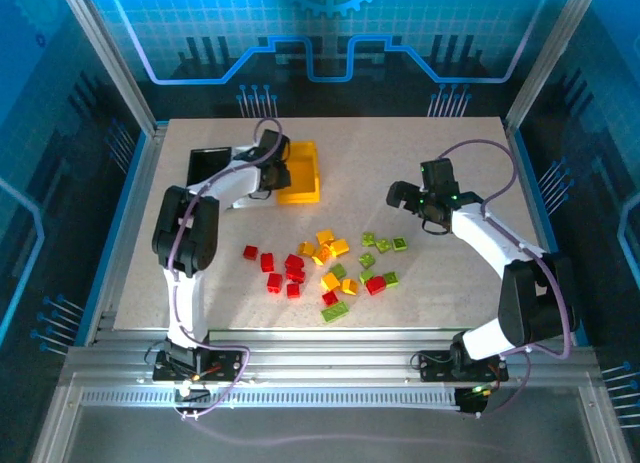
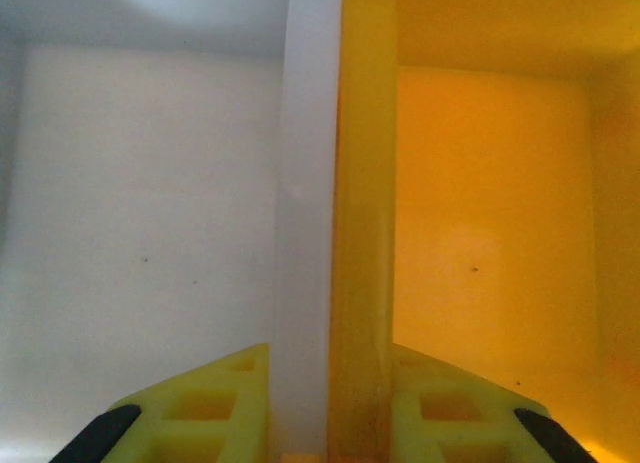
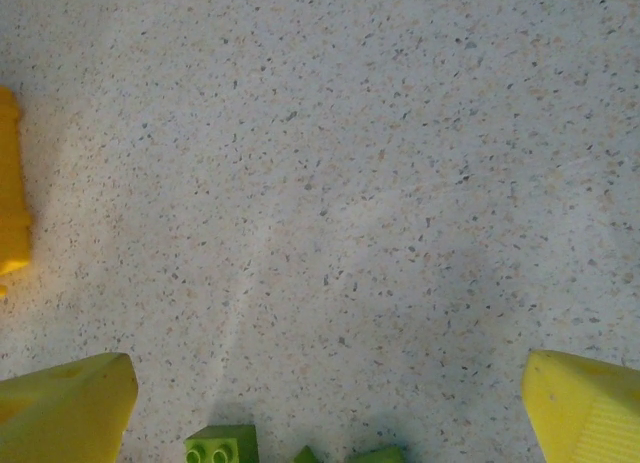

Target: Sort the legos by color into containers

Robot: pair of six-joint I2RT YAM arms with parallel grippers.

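Yellow fingers (image 2: 205,413) of the left gripper (image 2: 328,355) stand parted, one on each side of the joined walls between two bins. The finger at seven o'clock hangs in the white bin (image 2: 150,233), and the one at five o'clock hangs in the yellow-orange bin (image 2: 490,233). Seen from above, this gripper hovers over the row of bins at eleven o'clock on the table (image 1: 450,143). The black bin (image 1: 205,163) forms the nine o'clock end of that row.

The right gripper (image 3: 328,368) is spread wide above the speckled tabletop, with nothing between its fingers. At six o'clock in its wrist view, near the fingers, lie lime green legos (image 3: 220,445). From above, it sits at about two o'clock from the table's middle, well apart from the bins.

All the bricks lie loose on the table between the two arms. The red legos (image 1: 285,268) cluster at seven o'clock from the middle and the yellow-orange legos (image 1: 325,248) at six. The green ones spread toward four o'clock, with a few colours mixed at the near edge of the pile.
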